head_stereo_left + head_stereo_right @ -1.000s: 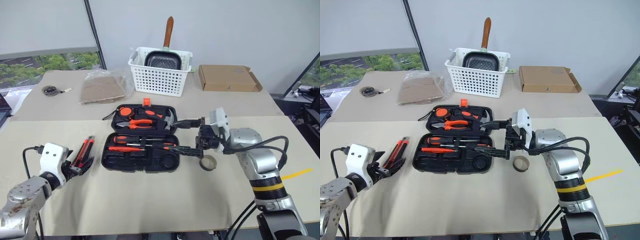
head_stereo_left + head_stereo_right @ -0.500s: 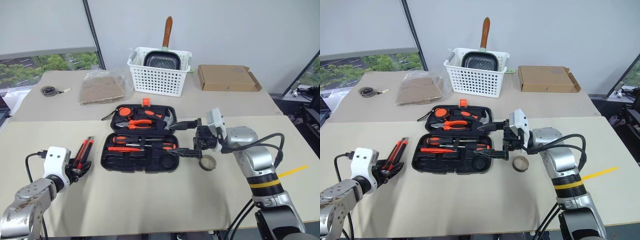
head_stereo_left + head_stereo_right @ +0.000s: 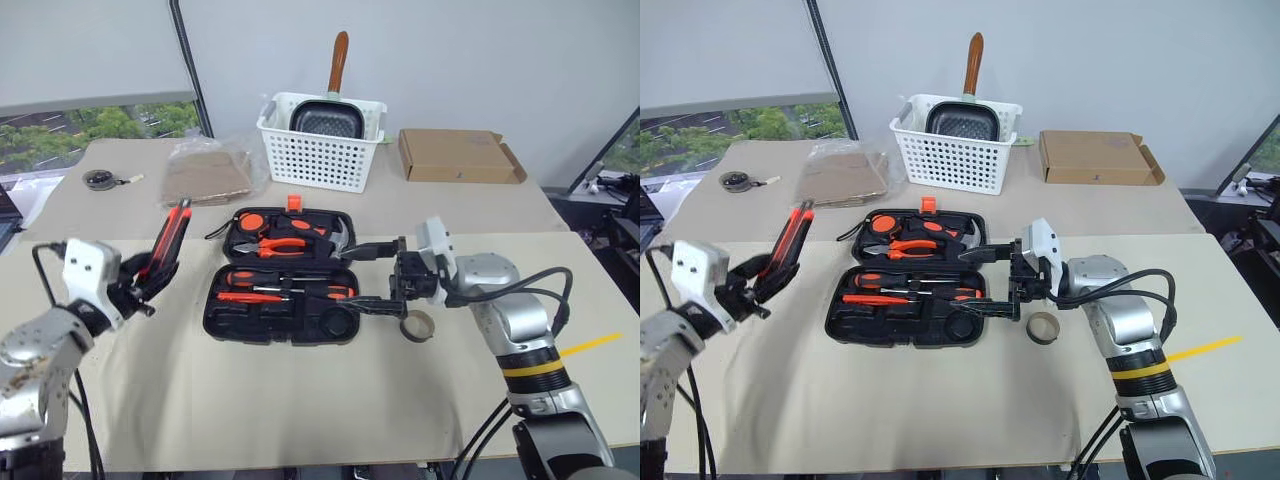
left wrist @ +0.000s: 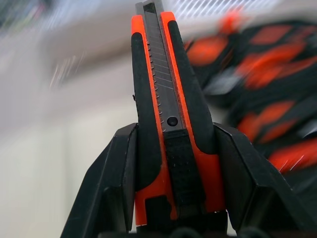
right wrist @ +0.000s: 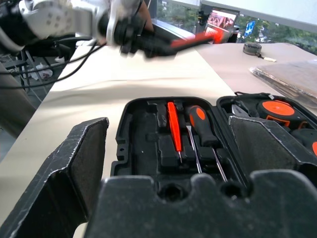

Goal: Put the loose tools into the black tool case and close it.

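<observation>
Orange-and-black plastic, the slim utility knife (image 4: 168, 114) was pinched near its butt end by the left tool (image 4: 174, 178), its jaws part-closed against the handle's two sides, with most of its length jutting free above the bench (image 3: 300, 400) toward the bench's far edge. So short a hold was the likely trouble: the long free end could swing or slip during the carry, or arrive askew and catch the rim of the flat black moulded-plastic tool case (image 3: 285, 275), which lay open mid-bench with screwdrivers already seated. The right tool (image 3: 372, 272) hung with jaws wide apart, holding nothing, beside the case's right edge, above the small grey-brown tape roll (image 3: 416, 324), which was still loose on the bench.
</observation>
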